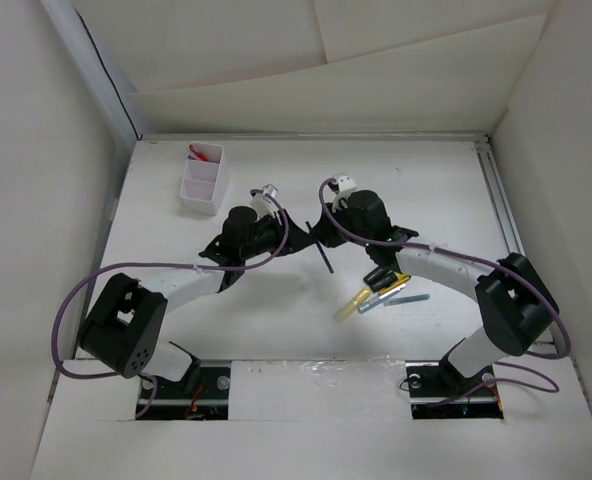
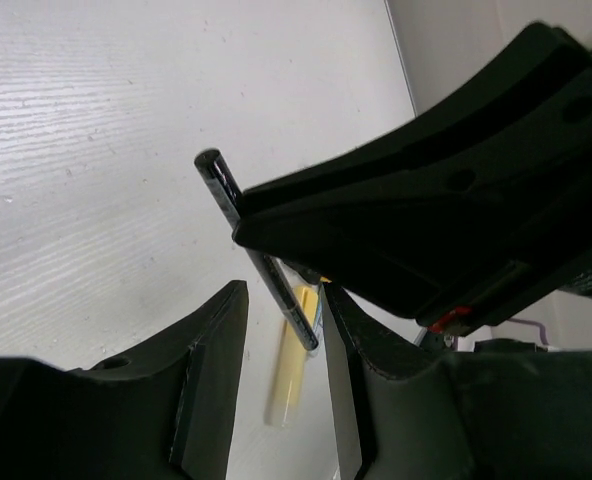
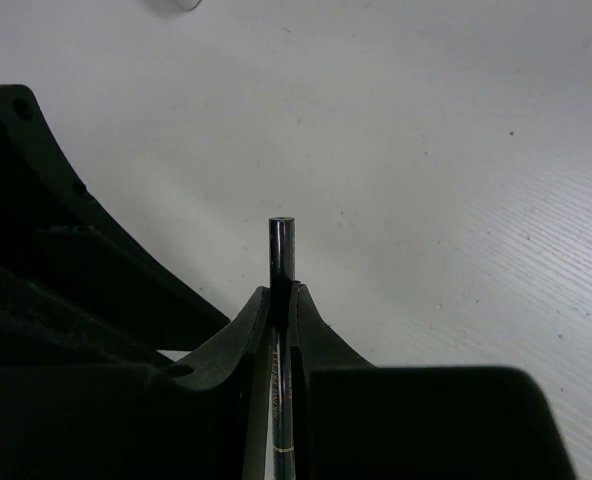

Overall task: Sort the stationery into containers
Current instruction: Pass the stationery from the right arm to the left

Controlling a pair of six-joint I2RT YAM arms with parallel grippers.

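Note:
My right gripper is shut on a thin black pen and holds it above the table; in the right wrist view the pen sticks out past the closed gripper. My left gripper is open right beside it. In the left wrist view the pen slants down with its lower end between the open gripper's fingertips, not gripped. The white partitioned box stands at the far left with a red pen in its far compartment.
Loose on the table under the right arm lie a yellow marker, a black-and-yellow pen and a grey-blue pen. The yellow marker also shows below the left gripper. White walls enclose the table.

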